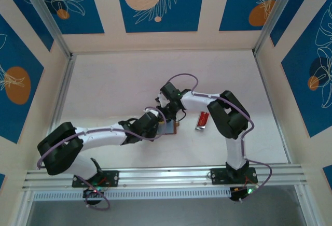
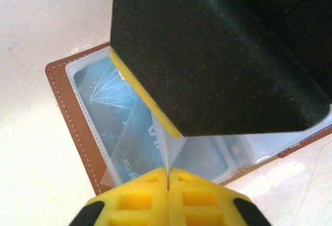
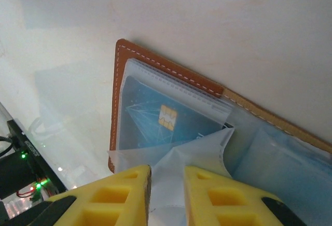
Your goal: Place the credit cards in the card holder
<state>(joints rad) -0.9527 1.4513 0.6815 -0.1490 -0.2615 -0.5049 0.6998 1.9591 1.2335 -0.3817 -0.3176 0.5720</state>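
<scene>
On the pale table the brown card holder lies open, directly under both pincers. A bluish card sits in its pocket. The left gripper is pinched tight on a clear sleeve flap. The right gripper stands narrowly parted over it.

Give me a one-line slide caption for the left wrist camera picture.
Left claw shut on a clear sleeve of the open card holder, a bluish card already inside.

Blue flowered panels are standing along the top, above a pale table. A metal rail is crossing below.
</scene>
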